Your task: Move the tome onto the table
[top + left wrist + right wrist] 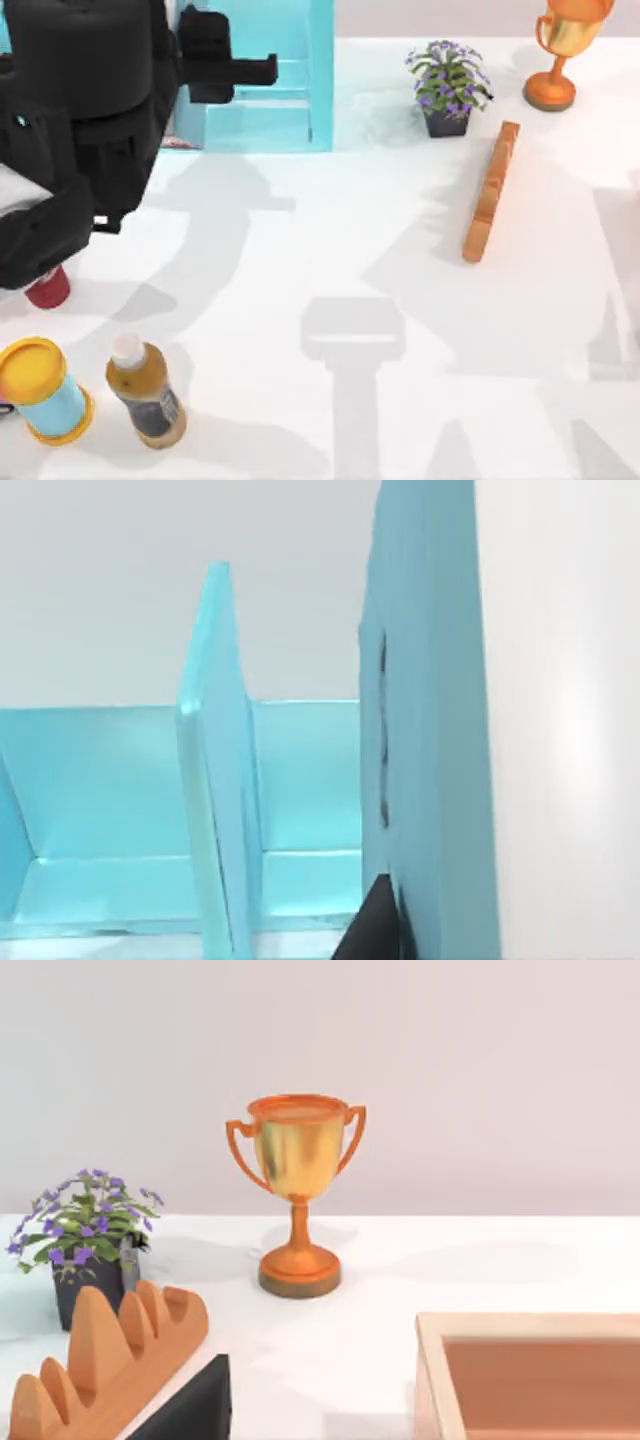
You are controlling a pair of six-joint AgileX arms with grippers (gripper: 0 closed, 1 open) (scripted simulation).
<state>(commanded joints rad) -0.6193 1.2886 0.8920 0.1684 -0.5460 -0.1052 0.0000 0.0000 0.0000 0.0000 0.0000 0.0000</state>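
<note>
My left arm fills the top view's upper left, and its gripper (262, 68) reaches to the right into the bright turquoise shelf unit (255, 120) at the back of the white table (330, 250). In the left wrist view a teal-blue slab with a white face beside it, which I take for the tome (430, 730), stands upright very close to the camera. A black part of my gripper lies against its lower edge. To the slab's side are a shelf divider (215, 770) and open compartments. My right arm is parked off the table's right side.
A narrow orange bar (492, 190) lies right of centre. A potted plant (447, 85) and a gold trophy (565, 50) stand at the back right. A bottle (147, 392), a yellow-capped can (42, 390) and a red object (47, 288) sit front left. A wooden box (530, 1380) is near the right arm.
</note>
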